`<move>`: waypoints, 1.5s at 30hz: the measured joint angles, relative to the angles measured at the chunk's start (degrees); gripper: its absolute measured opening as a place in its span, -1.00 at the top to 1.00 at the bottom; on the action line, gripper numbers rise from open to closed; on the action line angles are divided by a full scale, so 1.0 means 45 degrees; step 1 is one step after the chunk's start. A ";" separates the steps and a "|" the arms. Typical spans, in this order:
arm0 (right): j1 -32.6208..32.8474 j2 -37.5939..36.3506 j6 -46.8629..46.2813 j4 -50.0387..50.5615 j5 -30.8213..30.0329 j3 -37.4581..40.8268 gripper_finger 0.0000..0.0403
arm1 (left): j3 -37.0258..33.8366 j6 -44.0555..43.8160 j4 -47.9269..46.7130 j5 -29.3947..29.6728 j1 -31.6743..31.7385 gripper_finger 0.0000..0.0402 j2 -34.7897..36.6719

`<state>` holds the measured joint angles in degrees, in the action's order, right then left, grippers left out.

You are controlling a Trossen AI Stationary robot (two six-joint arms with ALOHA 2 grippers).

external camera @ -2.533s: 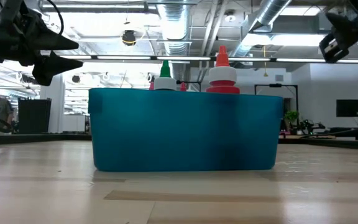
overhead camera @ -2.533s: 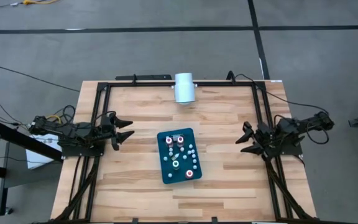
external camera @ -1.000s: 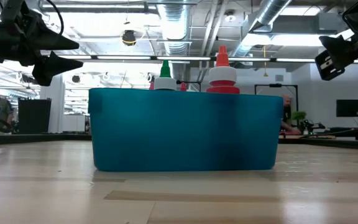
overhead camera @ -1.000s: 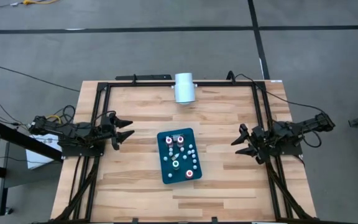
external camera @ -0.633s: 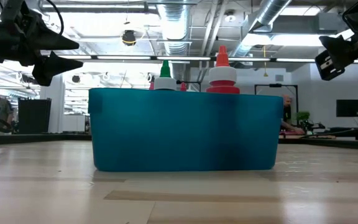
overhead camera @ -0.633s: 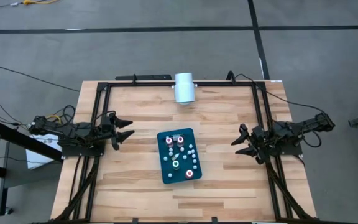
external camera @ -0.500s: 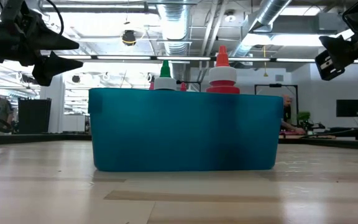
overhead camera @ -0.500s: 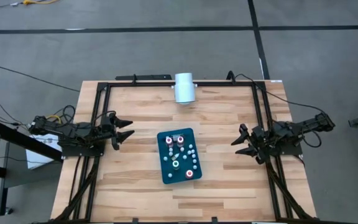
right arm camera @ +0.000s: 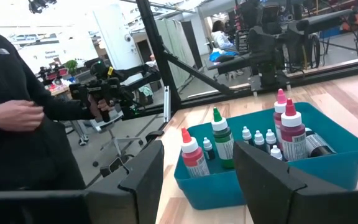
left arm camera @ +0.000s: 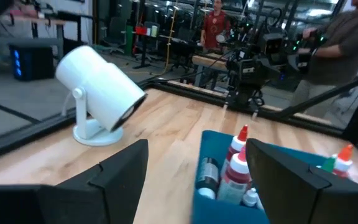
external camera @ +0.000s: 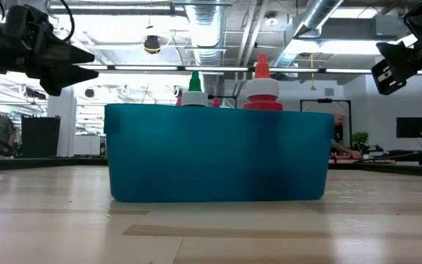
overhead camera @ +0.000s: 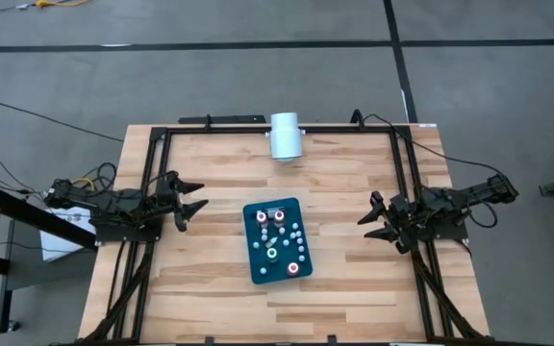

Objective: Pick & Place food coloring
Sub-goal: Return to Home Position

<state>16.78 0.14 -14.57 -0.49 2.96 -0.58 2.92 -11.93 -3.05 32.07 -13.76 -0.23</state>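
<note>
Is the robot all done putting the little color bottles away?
Nearly. Every food coloring bottle in view stands inside the blue bin. Nothing is in hand: the left gripper and right gripper hang out at the sides, jaws open. Only parking looks left.

A robotics lab in an industrial hall: bare ducts (external camera: 207, 33) and strip lights (external camera: 145, 67) overhead, grey concrete floor (overhead camera: 258, 77), a wooden table (overhead camera: 219, 288) inside a black frame (overhead camera: 335, 129), cluttered benches (external camera: 387, 158) behind, people (left arm camera: 216, 25) standing about
</note>
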 joint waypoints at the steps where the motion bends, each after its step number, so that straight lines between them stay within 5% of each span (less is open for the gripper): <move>1: 0.0000 0.0000 0.0000 0.0000 0.0000 0.0000 0.10 | 0.0000 0.0236 0.0000 0.0047 0.0000 -0.31 0.0000; 13: 0.0000 0.0000 0.0000 0.0000 0.0000 0.0000 0.10 | -0.0005 -0.1422 0.0000 0.0618 0.0000 -0.31 0.0000; 45: 0.0000 0.0000 0.0000 0.0000 0.0000 0.0005 0.10 | 0.0000 -0.1412 0.0000 0.0618 0.0000 -0.31 -0.0005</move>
<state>16.78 0.14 -14.57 -0.49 2.96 -0.56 2.92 -18.28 -3.05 34.85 -13.76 -0.25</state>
